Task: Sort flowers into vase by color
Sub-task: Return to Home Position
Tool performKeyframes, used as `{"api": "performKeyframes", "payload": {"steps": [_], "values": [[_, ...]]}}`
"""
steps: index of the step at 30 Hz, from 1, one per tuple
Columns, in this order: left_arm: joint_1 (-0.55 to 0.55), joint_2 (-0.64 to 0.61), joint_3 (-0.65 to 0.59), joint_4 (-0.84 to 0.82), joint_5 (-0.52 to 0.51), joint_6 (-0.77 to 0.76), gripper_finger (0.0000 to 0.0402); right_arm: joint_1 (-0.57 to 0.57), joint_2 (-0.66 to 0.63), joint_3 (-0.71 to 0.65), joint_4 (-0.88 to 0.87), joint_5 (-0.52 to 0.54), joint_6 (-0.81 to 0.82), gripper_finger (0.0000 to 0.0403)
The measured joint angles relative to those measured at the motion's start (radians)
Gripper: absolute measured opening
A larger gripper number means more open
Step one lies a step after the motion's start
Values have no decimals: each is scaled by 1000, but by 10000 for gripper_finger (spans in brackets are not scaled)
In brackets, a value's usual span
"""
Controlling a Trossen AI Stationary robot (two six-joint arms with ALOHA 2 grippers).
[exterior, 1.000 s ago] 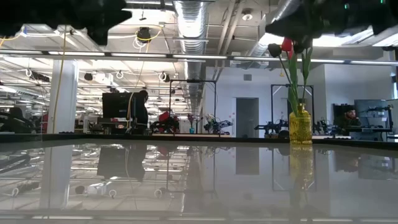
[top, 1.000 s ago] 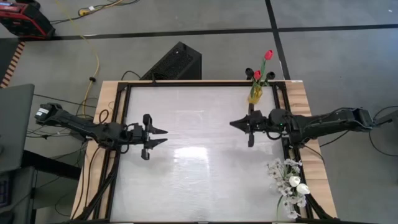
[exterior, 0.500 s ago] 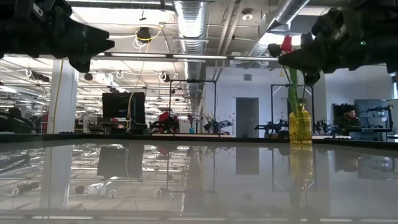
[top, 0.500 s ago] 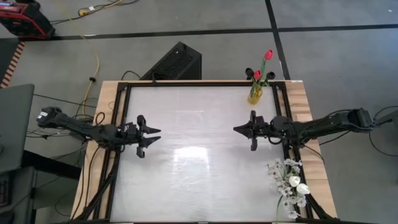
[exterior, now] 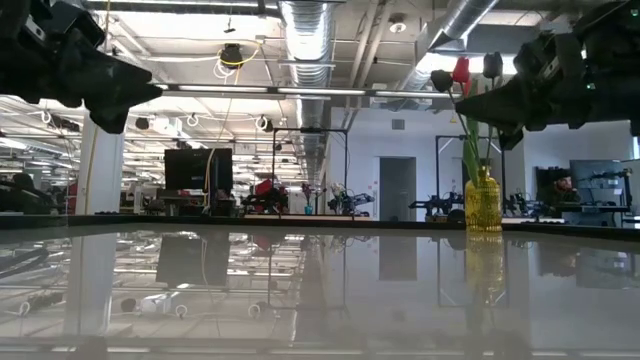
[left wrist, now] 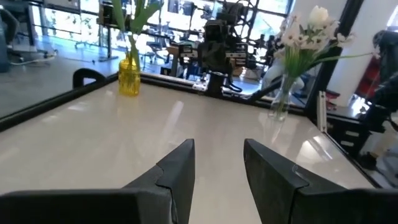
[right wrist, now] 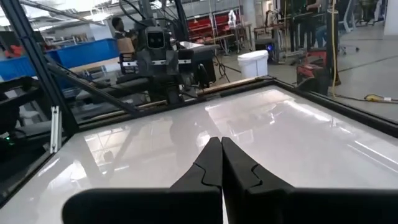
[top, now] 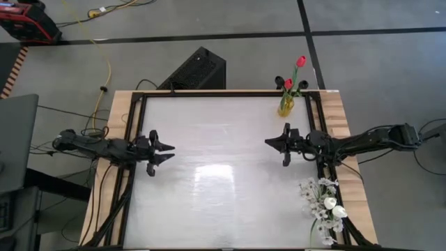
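A yellow vase [top: 286,107] stands at the table's far right, holding red tulips [top: 300,61] and two dark tulips [top: 278,79]; in the low view the yellow vase [exterior: 482,200] shows red [exterior: 460,70] and dark [exterior: 492,64] heads above it. White tulips and tiny white blossoms [top: 325,208] stand in a clear vase [left wrist: 278,104] at the near right edge. My left gripper [top: 171,151] hovers open over the table's left side, also seen in its wrist view [left wrist: 219,144]. My right gripper [top: 267,142] hovers shut over the right side, in front of the yellow vase, and holds nothing [right wrist: 221,142].
The white tabletop [top: 223,174] lies bare between the two grippers. A black frame [top: 134,125] and wooden rim border it. A black box [top: 197,70] sits on the floor beyond the far edge. The room behind shows benches and people far off.
Both arms have drawn back and come down. The left gripper has moved toward the table's left edge, the right gripper toward the right edge. In the low view both have dropped from the picture's top into fuller sight. The flowers and vases have stayed put.
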Motion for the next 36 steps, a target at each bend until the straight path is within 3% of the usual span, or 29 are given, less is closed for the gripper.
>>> {"api": "performKeyframes", "payload": {"steps": [4, 9, 13, 24, 36], "values": [[0, -63, 1, -42, 67, 41, 126, 5, 1, -9, 3, -15, 1, 20], [-1, -52, -4, -35, 125, 95, 126, 11, 1, -9, 55, -148, -8, 20], [0, -46, -5, -34, 136, 156, 126, 10, 1, -9, 75, -191, -34, 21], [0, -46, 17, -87, -38, 213, 126, -24, -54, -9, -54, -193, -24, 20], [0, -46, 18, -87, -121, 199, 126, -79, -218, -9, -311, -131, -35, 21]]}}
